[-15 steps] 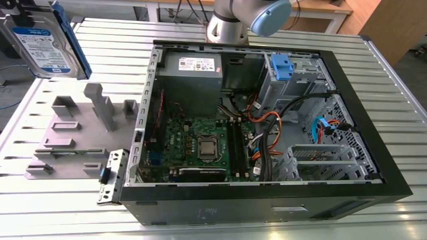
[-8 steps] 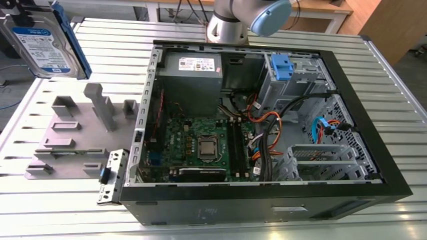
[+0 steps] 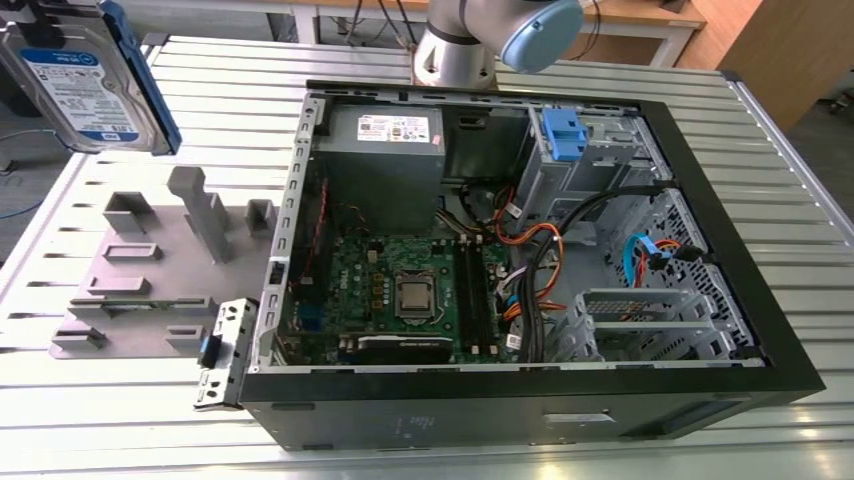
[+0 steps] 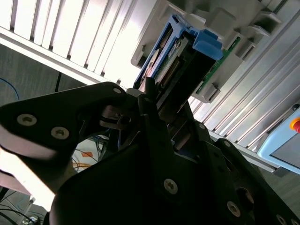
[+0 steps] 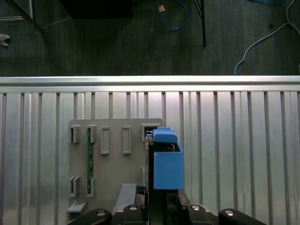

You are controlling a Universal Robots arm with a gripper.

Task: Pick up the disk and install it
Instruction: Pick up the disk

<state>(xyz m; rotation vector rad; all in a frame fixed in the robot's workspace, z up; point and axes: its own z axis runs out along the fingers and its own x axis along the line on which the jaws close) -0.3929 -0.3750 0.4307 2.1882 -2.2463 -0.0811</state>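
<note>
Between the fingers (image 4: 150,108) sits the disk (image 3: 87,85). They are closed on one end of it, and its blue rail (image 5: 167,168) stands straight out beyond them in both wrist views. The disk's long axis carries on from the fingers toward the desk (image 3: 787,180), so in the exterior view it hangs near upright, a little tilted, with its label facing that camera. It looks lifted clear of everything under it.

Straight beyond the fingers, past the free end of the disk, lies the grey holder (image 3: 134,290). The first wrist view shows the disk edge-on over the holder's slotted side, and I cannot tell how far above it.

Off to the exterior view's right of the fingers, just beside the holder, the open case (image 3: 534,420) lies on its side. Deeper in, at the case's far corner, stands the cage with a blue clip (image 3: 594,168), well apart from the fingers with the whole board between.

Judging by this, the pick is done and the install is not. What matters is that the cage lies sideways from the fingers while the disk's long axis points down at the desk.
</note>
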